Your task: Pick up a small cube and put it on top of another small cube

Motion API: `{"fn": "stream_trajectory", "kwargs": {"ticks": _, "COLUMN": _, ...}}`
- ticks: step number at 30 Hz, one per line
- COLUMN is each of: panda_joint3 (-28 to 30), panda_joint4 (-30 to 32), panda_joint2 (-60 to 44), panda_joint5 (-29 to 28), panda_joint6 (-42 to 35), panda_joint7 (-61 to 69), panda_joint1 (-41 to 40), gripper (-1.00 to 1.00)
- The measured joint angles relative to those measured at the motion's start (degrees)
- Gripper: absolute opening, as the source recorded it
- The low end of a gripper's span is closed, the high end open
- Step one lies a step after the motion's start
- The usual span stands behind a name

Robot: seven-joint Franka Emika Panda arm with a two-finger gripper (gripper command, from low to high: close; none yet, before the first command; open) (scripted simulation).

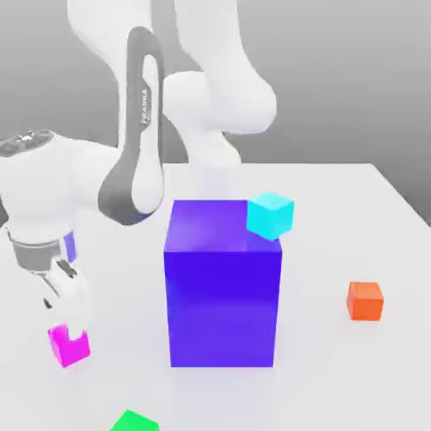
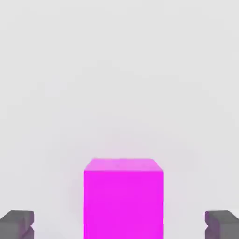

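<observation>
A small magenta cube [image 1: 69, 345] rests on the white table near the exterior view's left. My gripper [image 1: 71, 330] has come down right over it, one white finger [image 1: 77, 305] reaching the cube's top. In the hand view the small cube [image 2: 123, 198] stands between my two dark fingertips [image 2: 16, 224], with a wide gap on each side. The gripper [image 2: 119, 225] is open and nothing is held.
A tall blue-violet block [image 1: 223, 286] stands mid-table, close to the cube's right. A cyan cube [image 1: 270, 214] shows at its top right corner; I cannot tell if it rests on it. An orange cube [image 1: 364, 300] lies far right, a green cube [image 1: 133, 421] at the front edge.
</observation>
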State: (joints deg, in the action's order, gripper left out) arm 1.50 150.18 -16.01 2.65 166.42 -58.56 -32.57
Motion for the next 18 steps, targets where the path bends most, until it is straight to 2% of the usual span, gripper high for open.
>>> {"fn": "stream_trajectory", "kwargs": {"ticks": 2, "panda_joint3": -0.2, "panda_joint4": -0.6, "panda_joint2": -3.7, "panda_joint5": 0.2, "panda_joint6": 2.9, "panda_joint7": 0.2, "panda_joint1": -0.2, "gripper": 0.00}}
{"fn": "stream_trajectory", "kwargs": {"ticks": 3, "panda_joint3": -0.3, "panda_joint4": -0.8, "panda_joint2": -4.7, "panda_joint5": 0.2, "panda_joint6": 3.7, "panda_joint7": 0.2, "panda_joint1": -0.2, "gripper": -1.00}}
{"fn": "stream_trajectory", "kwargs": {"ticks": 10, "panda_joint3": -0.4, "panda_joint4": -0.8, "panda_joint2": -4.6, "panda_joint5": 0.0, "panda_joint6": 3.7, "panda_joint7": 0.1, "panda_joint1": -0.3, "gripper": -1.00}}
{"fn": "stream_trajectory", "kwargs": {"ticks": 18, "panda_joint3": 0.0, "panda_joint4": 0.2, "panda_joint2": 6.5, "panda_joint5": -1.8, "panda_joint6": -6.4, "panda_joint7": -3.5, "panda_joint1": 0.9, "gripper": -1.00}}
